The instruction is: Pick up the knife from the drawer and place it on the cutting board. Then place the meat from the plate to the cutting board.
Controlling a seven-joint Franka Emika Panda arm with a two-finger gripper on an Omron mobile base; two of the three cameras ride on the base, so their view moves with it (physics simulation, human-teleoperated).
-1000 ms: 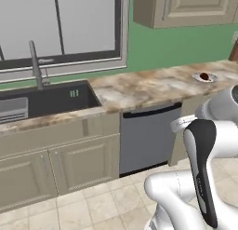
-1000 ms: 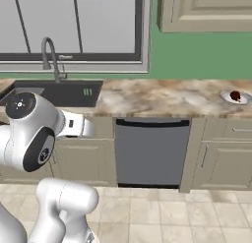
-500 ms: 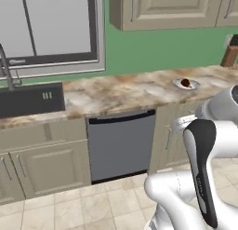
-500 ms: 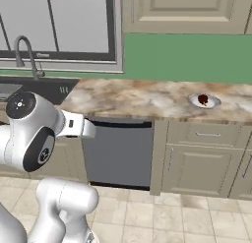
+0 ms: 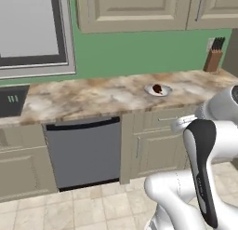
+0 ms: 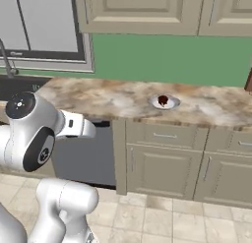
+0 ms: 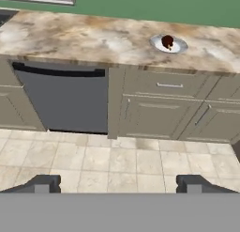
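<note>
The meat [image 5: 157, 88] [image 6: 163, 100] [image 7: 167, 41] is a small dark red lump on the round plate [image 5: 165, 91] [image 6: 170, 104] [image 7: 179, 46], which sits on the marbled counter. A closed beige drawer [image 6: 165, 135] [image 7: 168, 85] with a silver bar handle lies directly under the plate. The knife is hidden and the cutting board is out of view. My gripper [image 7: 119, 184] is open with nothing between its fingertips [image 7: 43, 183]. It hangs over the floor tiles, well back from the cabinets and facing them.
A grey dishwasher [image 5: 83, 152] [image 7: 65, 99] stands left of the drawers. The sink [image 5: 11, 98] is at the far left. A wooden knife block [image 5: 214, 57] stands at the counter's right end. More closed cabinet doors [image 6: 160, 170] fill the space below.
The whole picture has slid left, so the cameras have moved right along the counter. The plate is now near the middle and the knife block has come into view. The gripper stays open.
</note>
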